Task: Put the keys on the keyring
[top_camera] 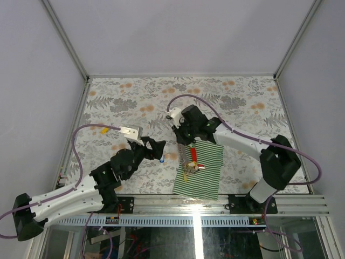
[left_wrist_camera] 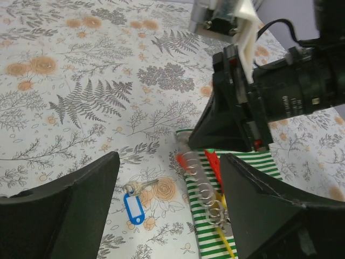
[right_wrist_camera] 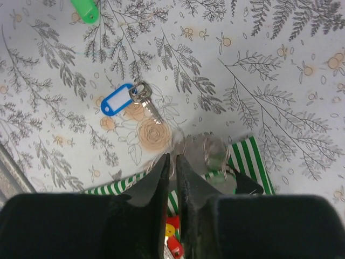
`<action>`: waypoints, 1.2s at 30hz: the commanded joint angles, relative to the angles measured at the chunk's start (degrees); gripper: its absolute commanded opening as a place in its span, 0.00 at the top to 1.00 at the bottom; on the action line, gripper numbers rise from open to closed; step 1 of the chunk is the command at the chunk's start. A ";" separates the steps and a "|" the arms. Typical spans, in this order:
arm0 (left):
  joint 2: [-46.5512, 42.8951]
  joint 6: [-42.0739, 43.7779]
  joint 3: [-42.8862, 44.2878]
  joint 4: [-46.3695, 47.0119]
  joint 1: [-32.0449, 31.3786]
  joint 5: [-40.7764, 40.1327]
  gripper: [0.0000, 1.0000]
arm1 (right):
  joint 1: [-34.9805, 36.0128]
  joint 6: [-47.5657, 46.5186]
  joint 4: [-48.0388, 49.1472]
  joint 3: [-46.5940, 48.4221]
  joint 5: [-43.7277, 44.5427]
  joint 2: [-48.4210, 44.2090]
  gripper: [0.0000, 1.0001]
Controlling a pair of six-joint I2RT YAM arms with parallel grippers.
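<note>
The keyring point(left_wrist_camera: 200, 181), a chain of grey wire rings with a red clip point(left_wrist_camera: 214, 164), lies over the left edge of the striped cloth; it also shows in the top view point(top_camera: 191, 157). My right gripper point(right_wrist_camera: 173, 160) is shut on its upper end and shows in the top view point(top_camera: 185, 141). A key with a blue tag point(left_wrist_camera: 133, 208) lies on the table left of the cloth, also seen from the right wrist point(right_wrist_camera: 116, 99). My left gripper point(left_wrist_camera: 170, 159) is open and empty above it, and shows in the top view point(top_camera: 155, 148). A yellow tag point(left_wrist_camera: 226, 241) lies by the chain's lower end. A green tag point(right_wrist_camera: 86, 9) lies farther off.
The green-and-white striped cloth point(top_camera: 205, 171) lies at the near middle of the floral table point(top_camera: 129, 97). The metal front rail point(top_camera: 215, 200) runs just below it. The two grippers are close together.
</note>
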 commanded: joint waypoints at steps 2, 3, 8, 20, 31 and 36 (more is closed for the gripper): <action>0.75 -3.89 -0.03 0.96 0.37 -5.01 0.24 | -0.26 3.65 10.27 3.20 -1.11 5.22 0.73; 1.22 -4.32 0.20 0.21 0.40 -5.41 0.24 | -0.42 4.13 11.05 3.01 -0.20 5.02 0.66; 3.22 -7.63 0.89 -1.80 1.74 -3.85 0.22 | -0.67 6.87 12.61 -1.75 5.52 -0.77 0.47; 9.76 -16.80 2.44 -6.03 23.55 23.20 0.20 | -0.65 23.63 6.83 -11.63 8.07 -5.18 0.44; 14.33 -16.58 4.76 -8.28 23.92 24.85 0.19 | -1.10 24.53 0.00 -13.29 21.76 -4.84 0.44; 14.70 -16.62 5.11 -8.55 23.89 24.50 0.20 | -1.15 23.37 0.85 -13.50 19.60 -3.50 0.43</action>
